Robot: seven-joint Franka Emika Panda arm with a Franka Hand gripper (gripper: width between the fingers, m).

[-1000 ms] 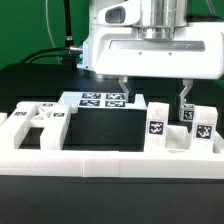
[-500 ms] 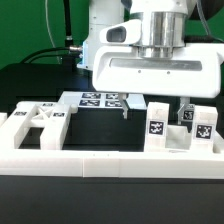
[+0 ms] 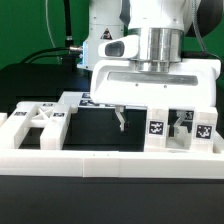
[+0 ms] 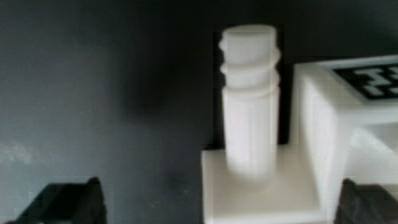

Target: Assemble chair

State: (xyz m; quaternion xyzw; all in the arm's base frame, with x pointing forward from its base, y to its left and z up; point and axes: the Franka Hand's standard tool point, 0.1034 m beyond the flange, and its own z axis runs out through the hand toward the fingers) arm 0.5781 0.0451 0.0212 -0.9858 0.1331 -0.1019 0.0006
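My claw (image 3: 152,122) hangs open over the black worktop (image 3: 92,128), its two fingers (image 3: 120,117) spread wide with nothing gripped between them. The chair is in loose white parts along the near side of the worktop. A slotted panel (image 3: 35,118) lies flat at the exterior view's left. A tall block (image 3: 156,120) with a black-and-white tag on its face stands upright toward the exterior view's right, and a lower tagged piece (image 3: 203,128) sits just beyond it on that side. In the exterior view one finger comes down over bare worktop on the left of the tall block, and the other drops into the gap between that block and the lower tagged piece. I cannot tell from that view how far in front of or behind them my fingers are. My wrist view shows a slim round post (image 4: 249,95) with a grooved, rounded top, standing upright on a squarish white base. A white part with a tag on top (image 4: 356,95) is just beside it, and I cannot tell if the two touch. My dark fingertips (image 4: 63,200) show on either side of that base, well apart and clear of it. A long plain rail (image 3: 100,157) runs across the front, and the marker board (image 3: 100,99) lies flat behind my claw.
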